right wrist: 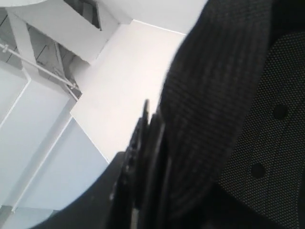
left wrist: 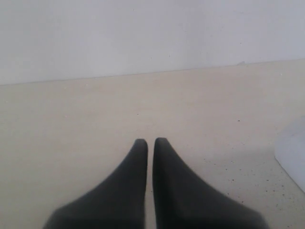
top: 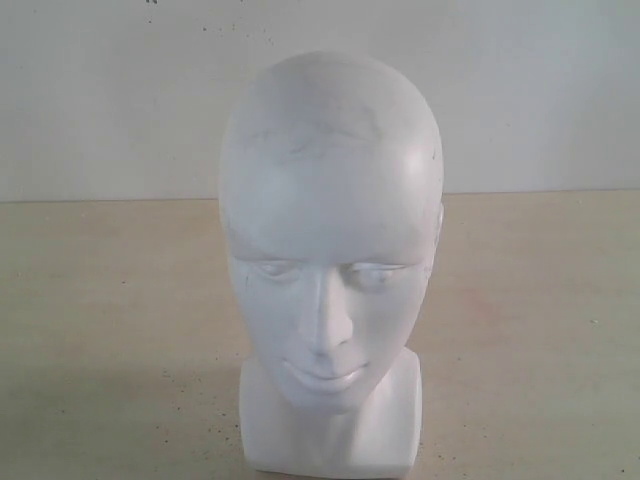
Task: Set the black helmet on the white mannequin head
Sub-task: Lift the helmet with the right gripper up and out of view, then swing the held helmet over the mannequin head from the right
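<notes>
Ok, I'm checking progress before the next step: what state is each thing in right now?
Mannequin head: upright on the table, nothing on it.
Helmet: off the head, held up, padded lining facing the right wrist camera.
Left gripper: shut, empty, above the table.
Right gripper: seems shut on the helmet's edge.

Soft, flat, washed-out light; faint shadow beside white mannequin head (top: pixel 330 230) base; left pincer (left wrist: pixel 150 143) blurred.
</notes>
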Robot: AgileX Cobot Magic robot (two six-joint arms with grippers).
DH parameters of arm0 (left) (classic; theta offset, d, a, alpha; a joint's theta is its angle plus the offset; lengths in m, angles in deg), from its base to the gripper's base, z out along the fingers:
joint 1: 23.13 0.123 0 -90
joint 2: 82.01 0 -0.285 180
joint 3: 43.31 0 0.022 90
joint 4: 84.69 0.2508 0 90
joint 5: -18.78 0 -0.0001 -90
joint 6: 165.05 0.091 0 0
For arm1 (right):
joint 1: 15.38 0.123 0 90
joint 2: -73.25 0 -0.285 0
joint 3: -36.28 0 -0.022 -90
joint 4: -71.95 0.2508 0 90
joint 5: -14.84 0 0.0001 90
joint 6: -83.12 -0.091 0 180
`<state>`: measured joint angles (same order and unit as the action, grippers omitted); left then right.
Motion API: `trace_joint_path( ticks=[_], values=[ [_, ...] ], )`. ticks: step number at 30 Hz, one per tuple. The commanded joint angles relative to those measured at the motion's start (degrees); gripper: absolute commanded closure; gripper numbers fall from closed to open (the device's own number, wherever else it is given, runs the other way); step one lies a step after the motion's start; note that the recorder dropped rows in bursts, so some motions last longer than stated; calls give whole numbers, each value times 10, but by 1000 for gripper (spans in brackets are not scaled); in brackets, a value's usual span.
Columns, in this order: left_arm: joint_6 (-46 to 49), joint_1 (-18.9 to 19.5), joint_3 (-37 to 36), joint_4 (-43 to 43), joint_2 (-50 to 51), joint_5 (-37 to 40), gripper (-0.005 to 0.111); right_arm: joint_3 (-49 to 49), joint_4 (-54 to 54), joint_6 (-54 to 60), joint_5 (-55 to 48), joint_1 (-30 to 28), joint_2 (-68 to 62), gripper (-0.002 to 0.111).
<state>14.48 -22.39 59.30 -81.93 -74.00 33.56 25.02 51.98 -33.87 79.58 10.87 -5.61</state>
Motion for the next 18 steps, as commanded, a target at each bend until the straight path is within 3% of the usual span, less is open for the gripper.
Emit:
trace_joint_path(
  ticks=[1, 18],
  values=[
    [1, 0, 2, -4, -2, -2, 102, 7, 17, -33, 52, -5, -6, 108],
    [1, 0, 2, -4, -2, -1, 102, -25, -3, 15, 52, 47, -108, 108]
  ],
)
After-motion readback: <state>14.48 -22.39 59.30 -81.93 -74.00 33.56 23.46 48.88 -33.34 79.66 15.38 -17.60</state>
